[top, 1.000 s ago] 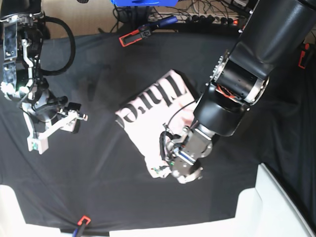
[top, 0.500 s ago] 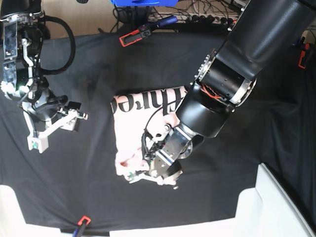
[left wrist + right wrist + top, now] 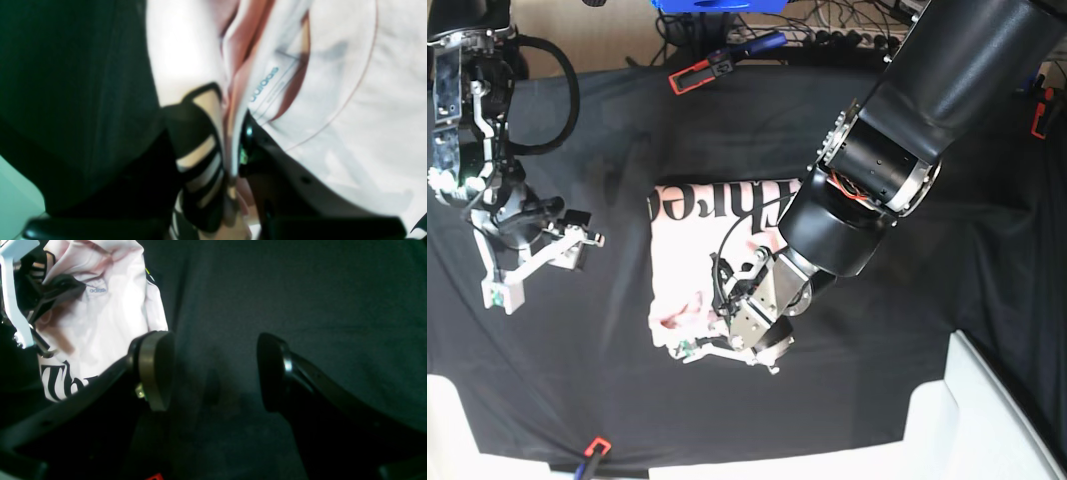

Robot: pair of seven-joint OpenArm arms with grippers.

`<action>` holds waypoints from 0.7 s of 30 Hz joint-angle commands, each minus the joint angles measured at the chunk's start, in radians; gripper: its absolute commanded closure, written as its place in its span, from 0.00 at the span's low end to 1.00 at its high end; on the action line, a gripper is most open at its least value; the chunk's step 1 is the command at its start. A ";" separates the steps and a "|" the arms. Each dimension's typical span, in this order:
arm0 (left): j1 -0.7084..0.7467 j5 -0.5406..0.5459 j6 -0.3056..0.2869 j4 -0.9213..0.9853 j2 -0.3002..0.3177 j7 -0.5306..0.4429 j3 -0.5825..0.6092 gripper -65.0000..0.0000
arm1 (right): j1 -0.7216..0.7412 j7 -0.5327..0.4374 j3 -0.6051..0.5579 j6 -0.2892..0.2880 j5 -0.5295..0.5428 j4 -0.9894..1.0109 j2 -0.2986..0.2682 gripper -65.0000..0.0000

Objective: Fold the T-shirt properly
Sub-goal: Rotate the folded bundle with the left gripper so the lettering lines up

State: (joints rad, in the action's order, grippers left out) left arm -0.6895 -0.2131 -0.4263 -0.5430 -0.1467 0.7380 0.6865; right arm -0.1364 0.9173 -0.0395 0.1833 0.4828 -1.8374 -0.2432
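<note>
One T-shirt [image 3: 717, 262], soft, light and limp, is lying folded mid-bench [image 3: 627, 120]. Left end effector [image 3: 689, 349] is pinching its bunched near edge by the collar; right end effector [image 3: 215, 370] is hanging wide and empty at left. Doubled hems are offering the firmest hold.

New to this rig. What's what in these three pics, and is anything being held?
It is a robot with two arms, each ending in a pincer. The base view looks down on a table under a black cloth. The other two come from cameras on the wrists. A pale pink T-shirt, folded with black lettering showing, lies mid-table. The left pincer is shut on the T-shirt's edge near the collar label. The right pincer is open and empty over bare cloth, off to the side.
</note>
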 commanded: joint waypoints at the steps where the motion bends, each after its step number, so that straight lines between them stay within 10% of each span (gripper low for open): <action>1: -0.043 -0.006 0.004 -0.015 -0.010 -0.030 -0.001 1.00 | 0.013 -0.017 0.005 -0.003 0.000 -0.017 -0.008 0.43; 21: -0.083 -0.004 0.004 -0.021 -0.010 -0.067 -0.003 0.90 | 0.019 -0.017 0.005 -0.003 0.000 -0.015 -0.008 0.43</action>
State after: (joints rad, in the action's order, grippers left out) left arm -0.7345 -0.2131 -0.4294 -0.5419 -0.1467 0.6910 0.6861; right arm -0.1333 0.9173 -0.0395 0.1833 0.4824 -1.8374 -0.2432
